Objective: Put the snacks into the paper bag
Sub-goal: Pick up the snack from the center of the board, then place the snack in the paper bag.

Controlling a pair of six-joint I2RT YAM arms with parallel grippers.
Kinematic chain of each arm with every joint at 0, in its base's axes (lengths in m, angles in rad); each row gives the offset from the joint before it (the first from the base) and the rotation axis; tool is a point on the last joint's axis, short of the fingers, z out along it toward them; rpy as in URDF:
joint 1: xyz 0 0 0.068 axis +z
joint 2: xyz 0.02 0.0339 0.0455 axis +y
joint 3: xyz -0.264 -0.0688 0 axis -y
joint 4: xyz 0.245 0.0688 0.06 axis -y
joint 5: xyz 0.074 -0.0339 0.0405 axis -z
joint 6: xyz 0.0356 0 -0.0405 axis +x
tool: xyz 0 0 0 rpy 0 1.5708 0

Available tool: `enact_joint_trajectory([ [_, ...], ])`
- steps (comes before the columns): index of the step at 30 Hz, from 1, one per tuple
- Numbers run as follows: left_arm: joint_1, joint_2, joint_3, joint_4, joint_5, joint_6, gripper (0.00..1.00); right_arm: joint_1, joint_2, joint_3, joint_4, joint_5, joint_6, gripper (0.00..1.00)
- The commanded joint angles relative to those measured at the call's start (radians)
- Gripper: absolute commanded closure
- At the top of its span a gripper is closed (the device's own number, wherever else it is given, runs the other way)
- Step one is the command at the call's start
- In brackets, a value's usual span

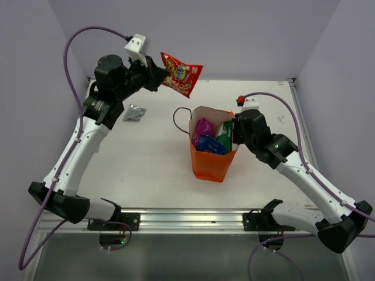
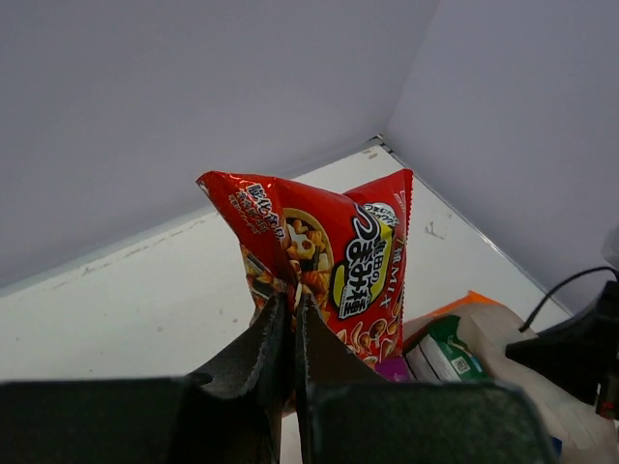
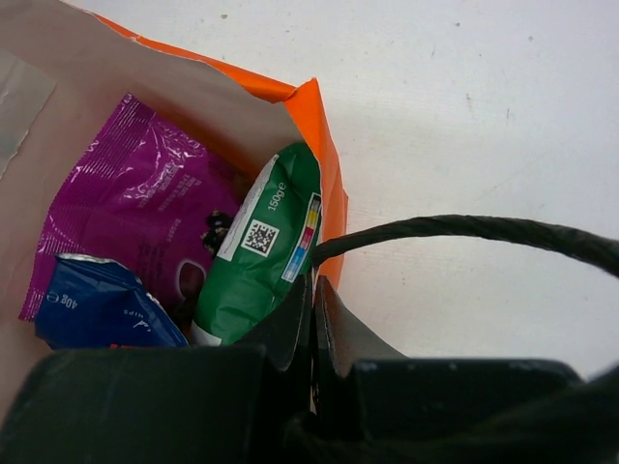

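Three packets are sitting inside the bag (image 1: 214,167) in the top view: the magenta packet (image 1: 203,127), blue packet (image 1: 210,144) and green packet (image 1: 225,133). The left hand (image 1: 158,79) is clenching the red packet (image 1: 181,73) in the air, up and left of the bag. The silver packet (image 1: 135,112) is lying on the tabletop (image 1: 152,158), well left of the bag. The right hand (image 1: 236,133) is pinching the bag's right rim.

In the left wrist view, the left hand (image 2: 293,307) is squeezing the red packet's (image 2: 334,246) lower edge, with the bag (image 2: 503,333) showing low and to the right.

In the right wrist view, the right hand (image 3: 311,295) is gripping the bag's (image 3: 311,106) rim just beside the green packet (image 3: 266,256), and a black handle (image 3: 464,230) is arching outside the bag.
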Motion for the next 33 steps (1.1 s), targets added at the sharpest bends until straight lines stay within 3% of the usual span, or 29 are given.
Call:
enact_joint_trajectory([
  [1,-0.157,-0.034,-0.002,-0.051,-0.039,0.134,0.99,-0.003,0.006,0.000,0.044,-0.006,-0.027,1.00],
  [5,-0.300,-0.074,-0.027,-0.042,-0.084,0.222,1.00,-0.002,0.006,0.003,0.038,-0.002,-0.030,1.00],
  [10,-0.495,-0.046,-0.079,-0.056,-0.272,0.404,1.00,-0.002,-0.008,0.000,0.035,-0.008,-0.035,1.00],
  [16,-0.624,0.031,-0.151,-0.025,-0.530,0.552,1.00,-0.003,-0.026,-0.017,0.058,-0.024,-0.039,1.00],
  [22,-0.685,0.041,-0.275,0.168,-0.700,0.706,1.00,-0.003,-0.014,0.009,0.044,-0.049,-0.059,1.00],
  [29,-0.693,0.096,-0.314,0.373,-0.702,0.825,1.00,-0.003,-0.017,0.026,0.027,-0.067,-0.047,1.00],
  [33,-0.695,0.101,-0.361,0.527,-0.780,0.931,1.00,-0.002,-0.034,0.027,0.026,-0.081,-0.041,1.00],
])
